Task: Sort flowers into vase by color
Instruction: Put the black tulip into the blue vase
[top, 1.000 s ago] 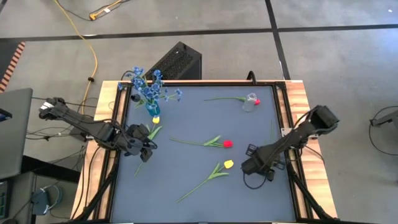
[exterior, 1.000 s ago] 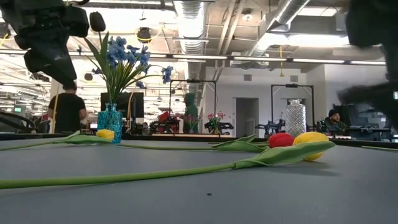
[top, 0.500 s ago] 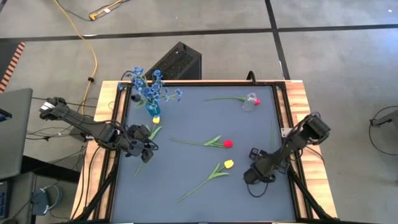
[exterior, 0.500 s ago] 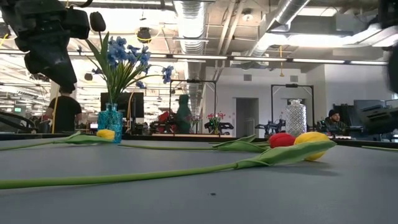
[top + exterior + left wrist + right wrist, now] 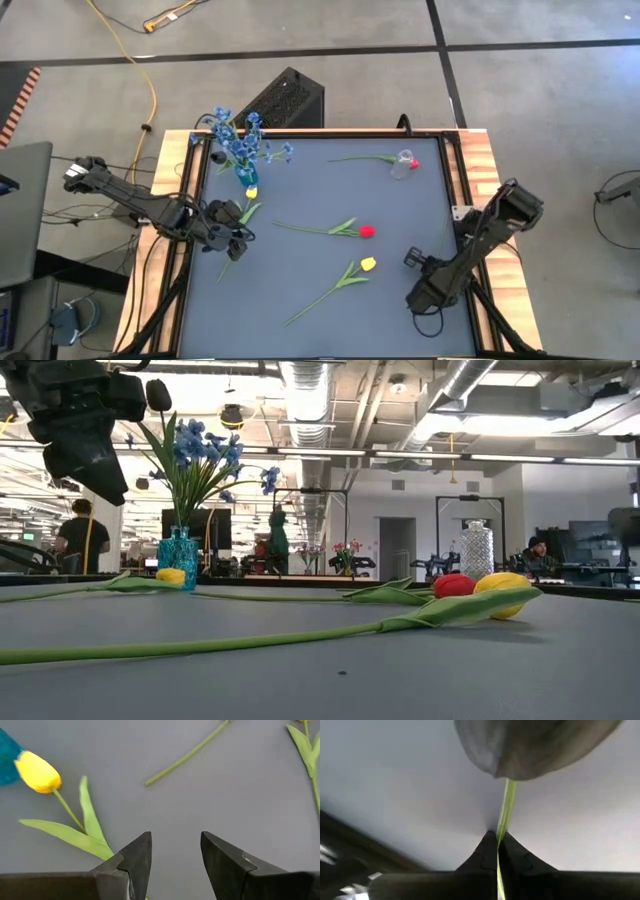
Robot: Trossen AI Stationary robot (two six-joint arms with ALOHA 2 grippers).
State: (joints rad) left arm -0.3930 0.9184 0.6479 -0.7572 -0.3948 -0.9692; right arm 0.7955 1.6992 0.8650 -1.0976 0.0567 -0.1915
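Stem-first grab: right end effector [image 5: 497, 836], at the worktop's [image 5: 300, 190] near right, was pinched shut on a thin green stem [image 5: 507, 800] running straight out past its tips. Left end effector [image 5: 175, 850] hung half-open beside the yellow tulip [image 5: 37, 770] by the blue vase [image 5: 7, 765].

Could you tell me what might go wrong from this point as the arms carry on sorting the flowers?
1. The right gripper is shut on a thin green stem with only its fingertips, so the stem could slip out or bend when lifted.
2. The left gripper hangs open over the leaves of the yellow tulip, which lies right beside the teal vase of blue flowers. A grab there might nudge or tip the vase.
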